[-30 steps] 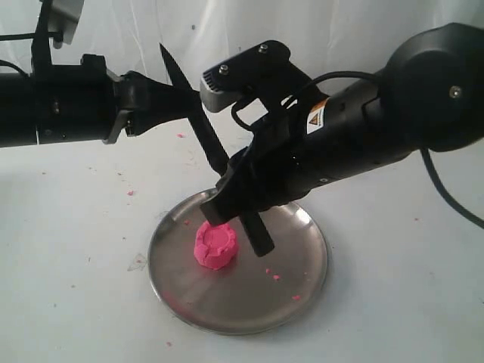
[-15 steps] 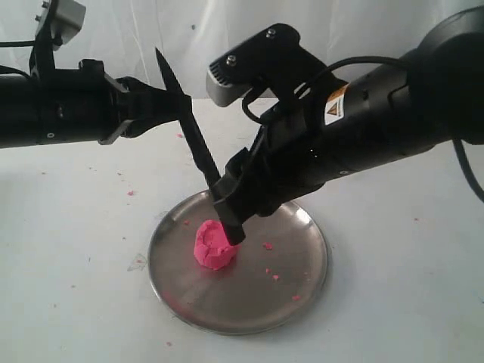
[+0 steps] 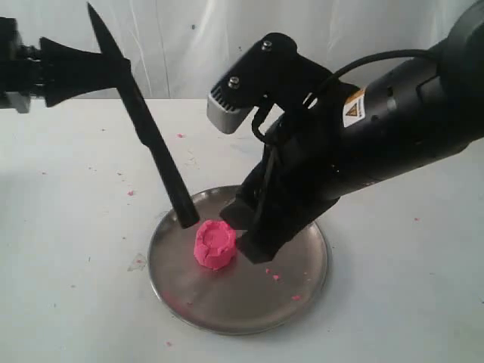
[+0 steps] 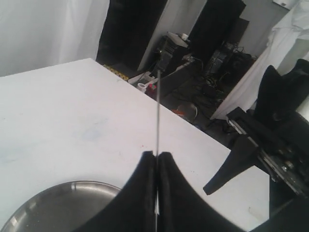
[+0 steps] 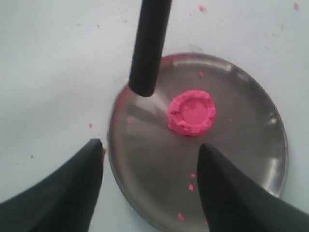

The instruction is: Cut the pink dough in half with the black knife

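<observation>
We see the black knife (image 3: 147, 144) slanting down just left of the pink dough (image 3: 215, 243); the right gripper (image 3: 249, 240), jaws wide, crowds its right. The steel plate's (image 3: 227, 319) near half lies open, only crumbs (image 3: 274, 277).

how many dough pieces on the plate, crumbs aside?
1. One whole pink dough lump, left of the steel plate's middle in the exterior view, by the black knife's lower end. The right gripper hides some plate.
</observation>
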Action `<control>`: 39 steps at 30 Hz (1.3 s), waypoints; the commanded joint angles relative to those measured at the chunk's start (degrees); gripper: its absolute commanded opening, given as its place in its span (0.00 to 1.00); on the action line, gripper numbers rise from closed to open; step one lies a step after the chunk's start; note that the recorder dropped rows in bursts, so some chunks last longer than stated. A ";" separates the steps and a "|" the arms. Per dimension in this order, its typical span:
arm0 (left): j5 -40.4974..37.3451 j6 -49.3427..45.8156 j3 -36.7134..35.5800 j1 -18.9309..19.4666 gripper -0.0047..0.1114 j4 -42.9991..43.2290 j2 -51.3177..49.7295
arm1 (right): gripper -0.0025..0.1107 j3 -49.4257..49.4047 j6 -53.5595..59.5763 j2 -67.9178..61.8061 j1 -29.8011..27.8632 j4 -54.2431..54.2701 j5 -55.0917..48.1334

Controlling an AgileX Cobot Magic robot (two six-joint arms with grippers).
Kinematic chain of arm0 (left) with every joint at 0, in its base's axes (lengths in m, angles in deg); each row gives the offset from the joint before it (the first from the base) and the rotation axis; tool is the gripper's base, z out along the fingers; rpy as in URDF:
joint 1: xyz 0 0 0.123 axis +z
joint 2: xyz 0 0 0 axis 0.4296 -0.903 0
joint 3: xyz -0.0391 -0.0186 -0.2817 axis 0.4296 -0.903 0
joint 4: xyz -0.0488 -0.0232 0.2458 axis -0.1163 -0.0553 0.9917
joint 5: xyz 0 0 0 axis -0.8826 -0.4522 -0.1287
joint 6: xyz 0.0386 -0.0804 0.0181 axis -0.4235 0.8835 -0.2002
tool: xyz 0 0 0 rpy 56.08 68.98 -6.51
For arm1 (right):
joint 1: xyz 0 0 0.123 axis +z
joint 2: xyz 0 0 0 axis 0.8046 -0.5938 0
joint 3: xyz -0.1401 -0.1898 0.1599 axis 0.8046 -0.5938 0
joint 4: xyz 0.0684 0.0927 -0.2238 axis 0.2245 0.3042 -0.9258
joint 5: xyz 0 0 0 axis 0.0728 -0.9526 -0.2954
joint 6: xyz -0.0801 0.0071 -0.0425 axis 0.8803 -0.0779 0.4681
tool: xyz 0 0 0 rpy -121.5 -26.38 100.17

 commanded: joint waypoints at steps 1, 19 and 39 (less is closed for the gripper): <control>-10.60 -3.06 0.51 5.09 0.04 0.75 0.55 | 0.50 0.05 13.23 1.21 -0.10 12.30 0.15; -13.82 -3.96 0.51 5.59 0.04 0.68 -0.08 | 0.50 0.05 34.36 -2.83 -0.10 27.67 4.86; -13.82 -3.80 0.51 3.23 0.04 -0.08 -0.08 | 0.49 1.39 62.55 -13.84 -11.84 58.78 -11.36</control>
